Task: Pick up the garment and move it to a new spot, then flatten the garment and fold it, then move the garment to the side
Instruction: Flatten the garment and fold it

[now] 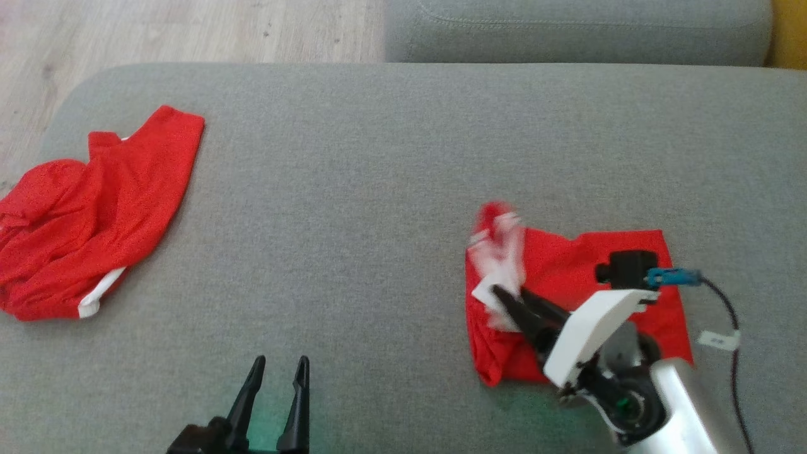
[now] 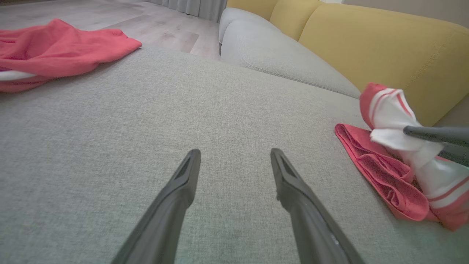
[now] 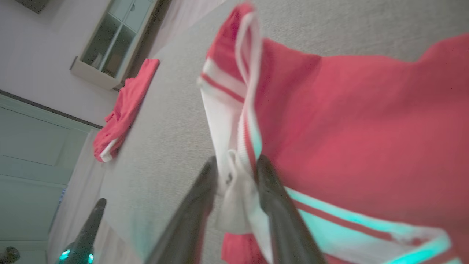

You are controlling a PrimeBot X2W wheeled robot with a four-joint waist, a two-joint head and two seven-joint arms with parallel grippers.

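The garment (image 1: 567, 277) is a red piece with a white, red-striped band, lying folded into a rough rectangle on the right of the grey cushion (image 1: 378, 189). Its band end (image 2: 388, 110) is lifted off the cushion. My right gripper (image 1: 507, 293) is at that band; in the right wrist view its fingers (image 3: 205, 183) stand partly apart with the white band (image 3: 234, 176) loosely between them. The rest of the garment (image 3: 348, 128) spreads beyond them. My left gripper (image 1: 280, 362) hovers open and empty over bare cushion at the front left, well apart from the garment (image 2: 381, 172).
A second red garment (image 1: 94, 208) with white trim lies bunched at the cushion's far left edge. Another grey cushion (image 1: 567, 28) lies beyond, and a yellow sofa back (image 2: 384, 47) stands behind it. Wood floor (image 1: 157, 28) is past the left corner. A black cable (image 1: 731, 328) trails off my right wrist.
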